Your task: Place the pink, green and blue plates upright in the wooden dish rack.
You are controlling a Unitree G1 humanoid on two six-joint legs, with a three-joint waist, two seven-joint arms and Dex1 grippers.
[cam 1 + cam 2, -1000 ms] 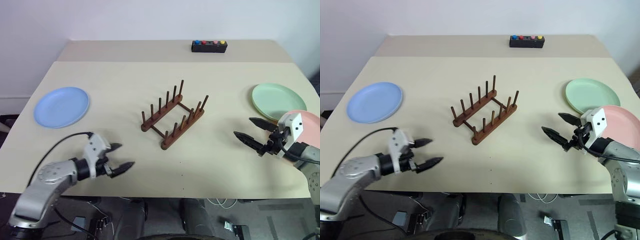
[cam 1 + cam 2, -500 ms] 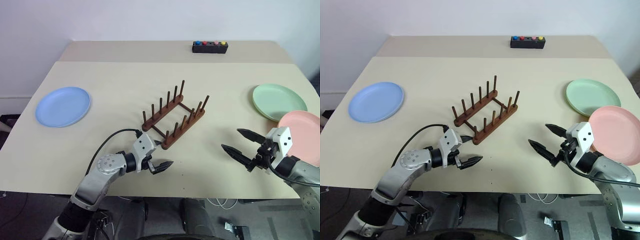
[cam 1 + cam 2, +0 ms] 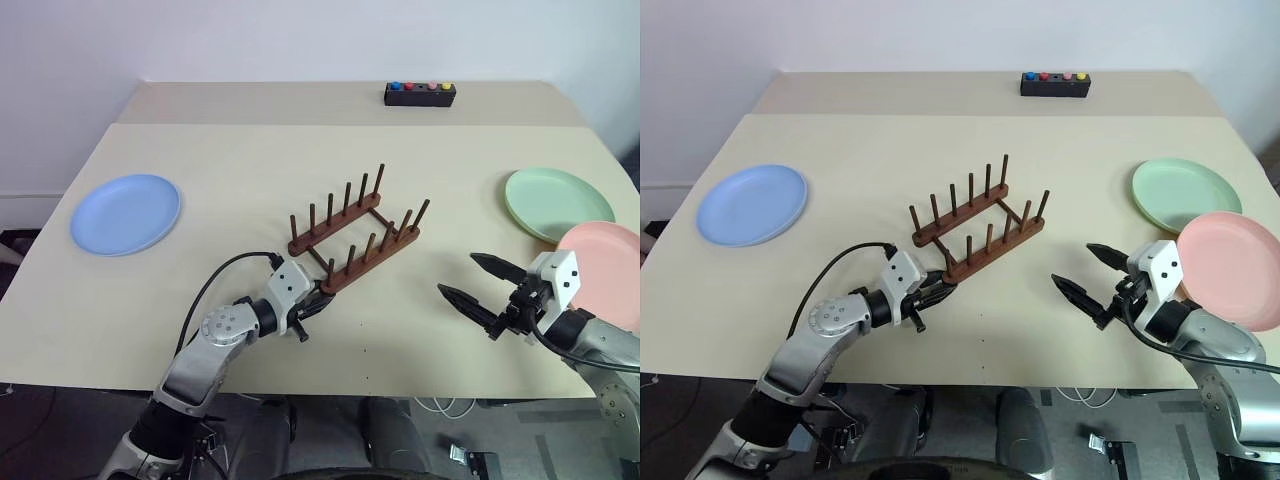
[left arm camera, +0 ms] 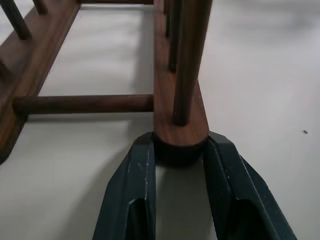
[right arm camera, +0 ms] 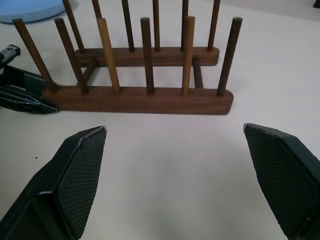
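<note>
A broad beige rectangular table [image 3: 240, 200] carries everything, and the pale pink round plate [image 3: 608, 268] lies flat at its right edge, partly behind the right arm. The pale green round plate [image 3: 556, 202] sits flat just beyond it, apparently touching or overlapping it, and the light blue round plate [image 3: 125, 213] lies flat far off on the left side. None stands in the rack yet.

The small dark brown wooden dish rack [image 3: 358, 232] with two pegged rails stands mid-table, angled. The left gripper [image 4: 181, 150] has its two black fingers closed around the rounded near end of one rail, pinching it from both sides. The right gripper [image 3: 484, 293] hangs spread wide and empty just above the table, pointing toward the rack and well apart from it.

The step in hand looks like squaring the rack up. Doing it well probably means sliding it level along the tabletop, because a pinch on one rail end can swing or tip the light frame. It should end where both arms can reach.

A small black box with coloured buttons [image 3: 420, 94] sits at the far edge. In the left wrist view the rack's far pegs are cut off. Whether the pink plate's edge overhangs the table I cannot tell.
</note>
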